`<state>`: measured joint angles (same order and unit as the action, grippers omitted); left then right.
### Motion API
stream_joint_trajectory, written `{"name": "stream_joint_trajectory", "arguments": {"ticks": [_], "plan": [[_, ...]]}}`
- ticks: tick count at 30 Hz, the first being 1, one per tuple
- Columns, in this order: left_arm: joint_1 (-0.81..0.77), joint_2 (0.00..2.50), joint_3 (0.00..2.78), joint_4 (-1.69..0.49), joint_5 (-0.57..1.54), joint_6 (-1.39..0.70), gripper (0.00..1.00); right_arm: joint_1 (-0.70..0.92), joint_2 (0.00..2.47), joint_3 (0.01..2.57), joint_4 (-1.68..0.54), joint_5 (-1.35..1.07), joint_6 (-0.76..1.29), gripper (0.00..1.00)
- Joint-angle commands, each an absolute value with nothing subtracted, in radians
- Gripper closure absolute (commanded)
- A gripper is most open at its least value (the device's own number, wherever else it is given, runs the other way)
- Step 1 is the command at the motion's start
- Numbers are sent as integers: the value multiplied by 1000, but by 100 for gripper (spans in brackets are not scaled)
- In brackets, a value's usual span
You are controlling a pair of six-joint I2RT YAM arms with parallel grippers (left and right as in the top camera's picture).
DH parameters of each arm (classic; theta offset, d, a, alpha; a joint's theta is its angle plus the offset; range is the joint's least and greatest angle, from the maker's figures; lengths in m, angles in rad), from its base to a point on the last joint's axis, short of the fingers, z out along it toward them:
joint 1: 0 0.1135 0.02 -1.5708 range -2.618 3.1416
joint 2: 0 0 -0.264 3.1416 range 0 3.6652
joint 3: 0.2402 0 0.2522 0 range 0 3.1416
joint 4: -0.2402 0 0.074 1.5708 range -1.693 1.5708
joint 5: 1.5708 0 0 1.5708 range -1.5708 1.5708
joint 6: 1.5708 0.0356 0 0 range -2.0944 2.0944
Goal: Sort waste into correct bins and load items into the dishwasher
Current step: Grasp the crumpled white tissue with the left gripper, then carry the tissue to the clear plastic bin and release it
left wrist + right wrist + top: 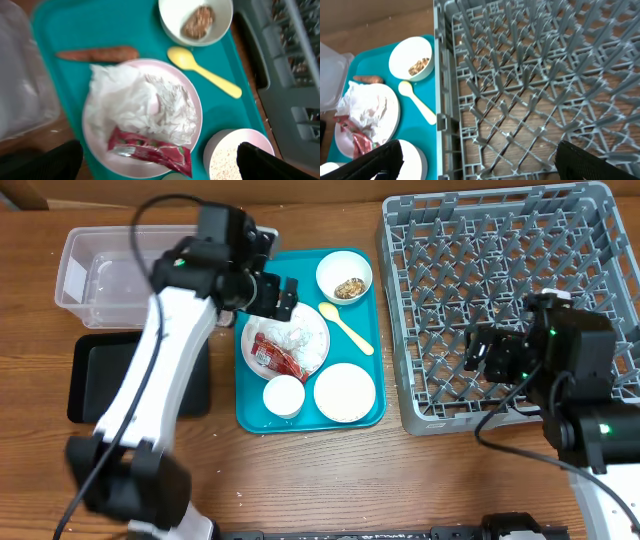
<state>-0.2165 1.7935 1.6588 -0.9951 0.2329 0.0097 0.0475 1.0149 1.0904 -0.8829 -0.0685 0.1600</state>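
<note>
On the teal tray, a white plate (312,330) carries a crumpled napkin (145,102) and a red wrapper (150,150). A carrot (97,54) lies beside the plate. One bowl (344,277) holds brown scraps, another (345,392) holds rice. A yellow spoon (345,327) lies between them, and a cup (283,396) stands beside the rice bowl. My left gripper (157,165) hovers open above the plate's far edge. My right gripper (477,162) is open over the grey dish rack (500,300), holding nothing.
The clear tub (100,275) stands at the far left, with the black tray (85,380) in front of it, partly under my left arm. The teal tray (360,355) lies between them and the rack, its right edge close to the rack's wall.
</note>
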Motion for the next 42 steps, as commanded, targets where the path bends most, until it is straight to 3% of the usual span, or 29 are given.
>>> {"name": "stream_joint_trajectory", "arguments": {"ticks": [1,5,9,14,18,19,23,24,31,36,42], "plan": [[-224,1914,1679,-1021,326,-65,2,51,1037,1121,-886,-107,156,0],[-228,2022,1676,-1084,286,-248,11,51,1058,1121,-896,-107,156,0],[-258,2128,1663,-1065,119,-316,5,51,1069,1121,-897,-107,156,0],[-286,2214,1663,-980,77,-316,1,51,1071,1121,-904,-107,156,0],[-296,2252,1663,-947,76,-322,5,51,1071,1121,-918,-107,156,0],[-296,2256,1663,-945,75,-322,11,51,1071,1121,-922,-107,156,0],[-296,2269,1663,-946,66,-317,83,51,1071,1121,-930,-107,156,0],[-296,2268,1664,-948,68,-318,96,51,1071,1121,-930,-107,156,0],[-295,2268,1784,-1115,99,-313,96,51,1071,1121,-929,-107,156,0],[-286,2267,2112,-1369,104,-276,96,51,1071,1121,-929,-107,156,0],[-256,2267,2423,-1504,99,-241,96,51,1071,1121,-930,-107,156,0]]}}
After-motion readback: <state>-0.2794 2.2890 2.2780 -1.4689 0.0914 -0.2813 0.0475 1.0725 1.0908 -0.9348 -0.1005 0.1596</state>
